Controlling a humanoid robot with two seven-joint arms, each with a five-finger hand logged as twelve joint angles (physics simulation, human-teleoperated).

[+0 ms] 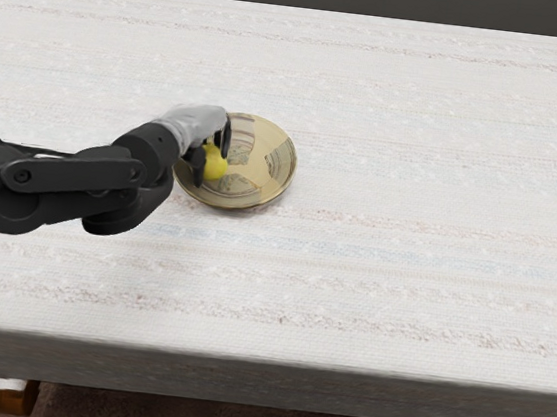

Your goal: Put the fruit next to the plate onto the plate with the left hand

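A shiny gold plate [258,166] lies on the white table left of centre. My left hand [208,150] reaches in from the left edge and hangs over the plate's left part. Its fingers are curled around a small yellow fruit [214,165], which shows just below the fingertips, over the plate's left side. I cannot tell whether the fruit touches the plate. The dark forearm [70,185] covers the table to the left of the plate. The right arm does not show.
The white table [403,263] stretches wide to the right and toward the front edge. Wooden legs [11,394] show below the front edge.
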